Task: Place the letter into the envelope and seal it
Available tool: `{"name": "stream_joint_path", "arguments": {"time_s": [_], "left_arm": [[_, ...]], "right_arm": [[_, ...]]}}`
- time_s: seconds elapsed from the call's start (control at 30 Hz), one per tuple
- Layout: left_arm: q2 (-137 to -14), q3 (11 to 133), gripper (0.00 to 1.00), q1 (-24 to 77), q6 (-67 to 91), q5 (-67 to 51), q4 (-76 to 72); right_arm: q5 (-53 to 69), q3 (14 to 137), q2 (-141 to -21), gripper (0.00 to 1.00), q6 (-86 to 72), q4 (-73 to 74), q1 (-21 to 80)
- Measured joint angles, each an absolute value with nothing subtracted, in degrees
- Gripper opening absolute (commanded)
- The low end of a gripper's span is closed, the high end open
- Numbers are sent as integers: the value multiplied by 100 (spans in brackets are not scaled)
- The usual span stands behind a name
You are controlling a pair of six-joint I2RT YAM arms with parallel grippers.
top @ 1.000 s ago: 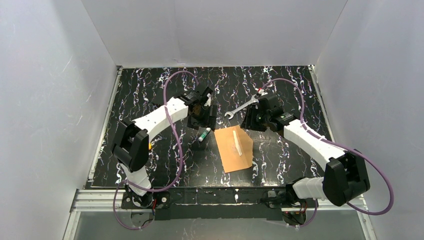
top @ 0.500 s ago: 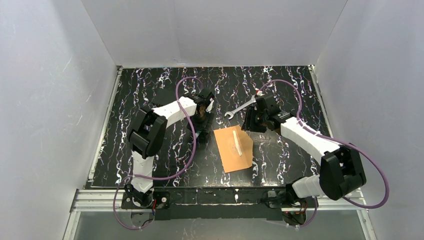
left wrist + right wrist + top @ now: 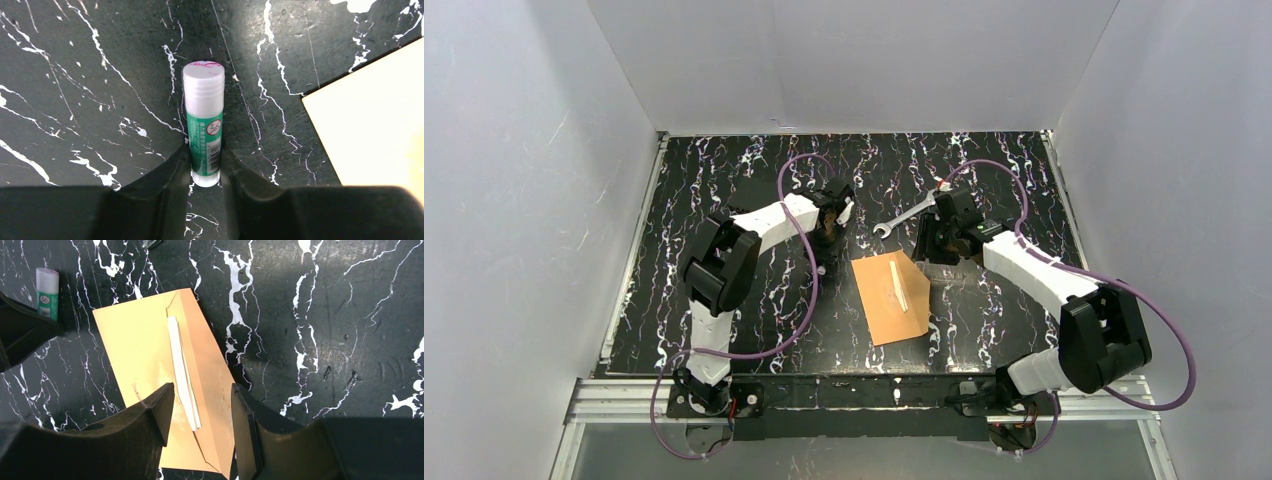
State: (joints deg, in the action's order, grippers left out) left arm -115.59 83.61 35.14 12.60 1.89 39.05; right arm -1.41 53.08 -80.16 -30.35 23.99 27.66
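We are looking at a robotics lab test cell rather than a lived-in room. Plain white panel walls (image 3: 524, 220) box in the bench (image 3: 714, 180) on three sides, and its top is a black marbled sheet. Along the bottom of the overhead frame an aluminium rail (image 3: 614, 400) carries the left arm (image 3: 759, 222) and the right arm (image 3: 1034, 272), both white and trailing purple cable (image 3: 1192, 362). Loose props lie on the bench: a glue stick (image 3: 203, 132) and a spanner (image 3: 904, 215).

I see both my arms (image 3: 759, 222) in white shells with black joints, a purple cable (image 3: 798, 157) looping back from behind each wrist. Ahead of the wrist cameras, my fingers (image 3: 145, 426) are matte black wedges.
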Motion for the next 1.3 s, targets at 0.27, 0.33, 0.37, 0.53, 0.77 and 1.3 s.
{"name": "stream_joint_path", "arguments": {"time_s": [0.27,0.33,0.37,0.53,0.77,1.3], "left_arm": [[-11568,8372,0,3479,1365,235,3883],[-11557,8372,0,3454,1350,154,3881],[-11542,8359,0,3437,1339,78,3850],[-11367,8294,0,3315,1234,-563,3588],[-10768,8296,0,3218,1177,-1251,3426],[-9657,8184,0,2928,1216,-1415,3439]], "right_arm": [[-298,5238,-8031,59,-2982,2473,2554],[-336,5212,-8053,61,-2995,2585,2502],[-331,5183,-8068,62,-2995,2617,2477],[102,5004,-8228,63,-2818,2661,2443],[906,5002,-8982,49,-2416,2547,2445],[1885,4333,-9319,6,-3616,222,2473]]}}
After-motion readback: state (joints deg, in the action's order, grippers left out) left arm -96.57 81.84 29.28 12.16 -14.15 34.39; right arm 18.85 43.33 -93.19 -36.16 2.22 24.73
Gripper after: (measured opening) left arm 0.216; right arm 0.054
